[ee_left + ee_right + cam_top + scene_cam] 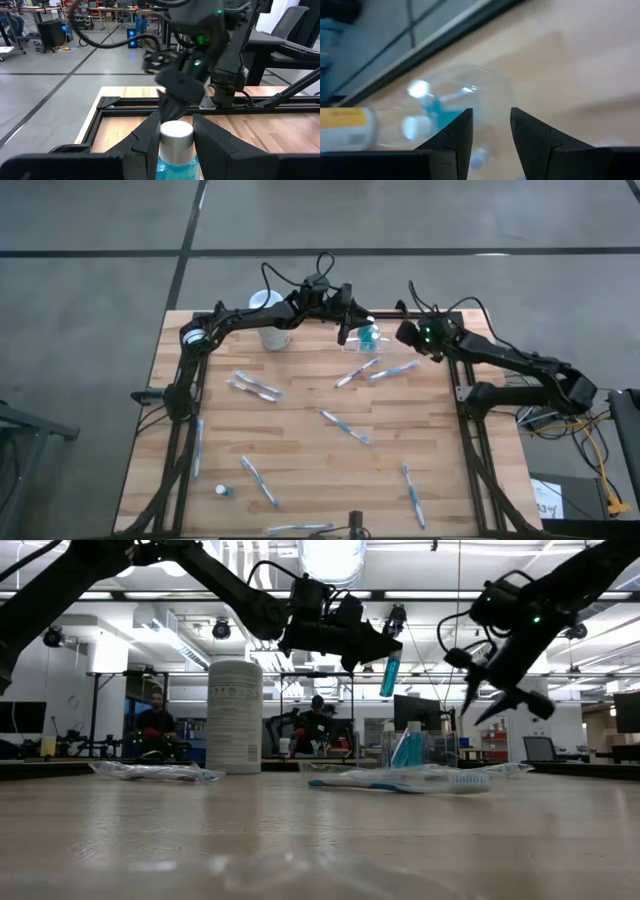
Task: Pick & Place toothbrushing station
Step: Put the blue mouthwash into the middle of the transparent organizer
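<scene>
My left gripper (352,328) reaches level over the table's far middle, shut on a blue tube with a silvery cap (389,665), which is lifted above the table. Below the tube, the toothbrushing station (408,748), a small clear holder with blue things in it, stands on the wood; it also shows, blurred, in the right wrist view (470,90). My right gripper (482,705) hangs open just to the station's right, slanting down, with nothing between its fingers (455,135). My left gripper pinches the tube's upper part, by its cap (176,134), between its two fingers (148,142). The fingers come level from the table's left. The tube stays upright, cap up, with its blue body hanging below the fingers, clear of the table.
A tall white cylinder (270,320) stands at the far edge, left of the station. Several blue-and-white toothbrushes (345,425) lie scattered over the wood, one pair close to the station (378,370). People sit in the room beyond the table (155,720).
</scene>
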